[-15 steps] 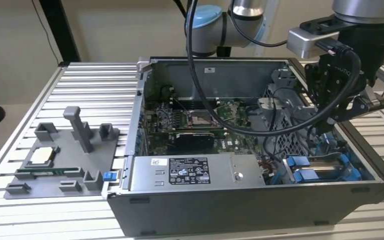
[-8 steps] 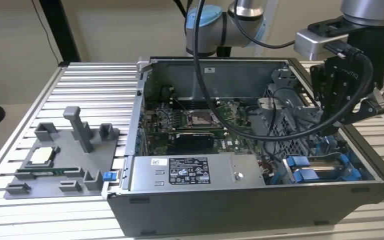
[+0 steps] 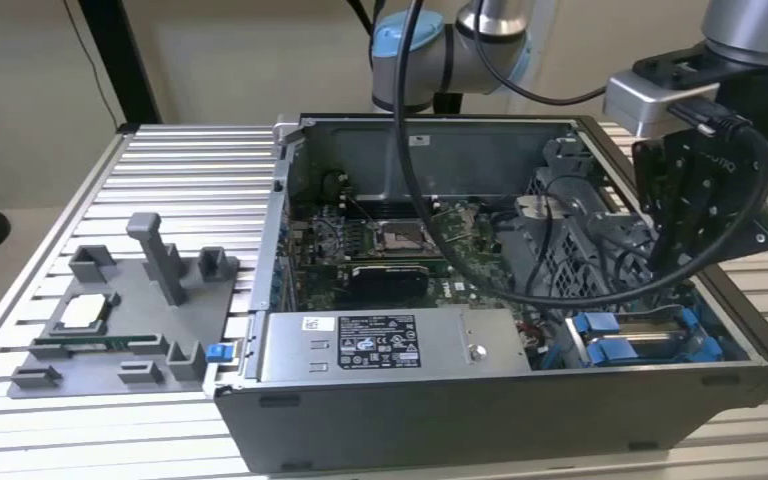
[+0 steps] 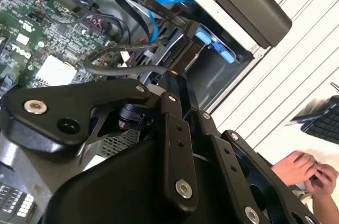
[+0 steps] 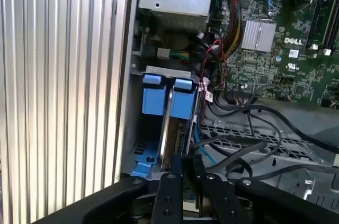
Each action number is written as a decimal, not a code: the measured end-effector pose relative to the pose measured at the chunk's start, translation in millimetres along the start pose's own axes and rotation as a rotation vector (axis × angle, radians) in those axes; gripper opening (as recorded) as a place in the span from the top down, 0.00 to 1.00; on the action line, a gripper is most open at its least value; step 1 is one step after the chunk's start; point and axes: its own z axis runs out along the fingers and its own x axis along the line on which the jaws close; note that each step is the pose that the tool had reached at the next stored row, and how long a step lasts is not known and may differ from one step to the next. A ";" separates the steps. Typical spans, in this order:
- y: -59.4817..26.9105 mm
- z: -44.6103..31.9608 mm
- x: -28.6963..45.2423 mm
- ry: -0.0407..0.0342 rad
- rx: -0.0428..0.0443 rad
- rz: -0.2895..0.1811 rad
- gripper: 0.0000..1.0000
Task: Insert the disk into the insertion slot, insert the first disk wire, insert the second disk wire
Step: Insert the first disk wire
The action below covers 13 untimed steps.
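Note:
The disk [image 5: 183,105], in its blue frame, sits edge-on inside the insertion slot [image 5: 159,70], the grey drive bay, beside another blue-framed drive [image 5: 151,101]. In the exterior view the blue frames [image 3: 624,345] show at the case's near corner, on that view's right. My gripper [image 5: 186,161] hangs over the disk's far end with its fingers close together. In the second wrist view the gripper [image 4: 170,75] looks shut on the black end of a disk wire [image 4: 114,64]. A blue wire [image 4: 159,7] loops nearby. The gripper [image 3: 678,270] reaches down into the case.
The open computer case [image 3: 491,420] lies on a ribbed metal table [image 3: 184,180], with a motherboard [image 5: 275,54], a labelled power supply [image 3: 384,345] and loose black cables [image 5: 249,150]. A grey parts fixture [image 3: 117,320] stands on the exterior view's left. A person's hands [image 4: 307,168] rest beside a keyboard [image 4: 323,121].

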 end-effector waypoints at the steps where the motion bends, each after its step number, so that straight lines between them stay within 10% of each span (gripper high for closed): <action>1: 0.1 0.7 2.1 -0.0005 0.0001 0.000 1.00; 13: -1.5 5.4 14.6 -0.0018 0.0001 0.003 1.00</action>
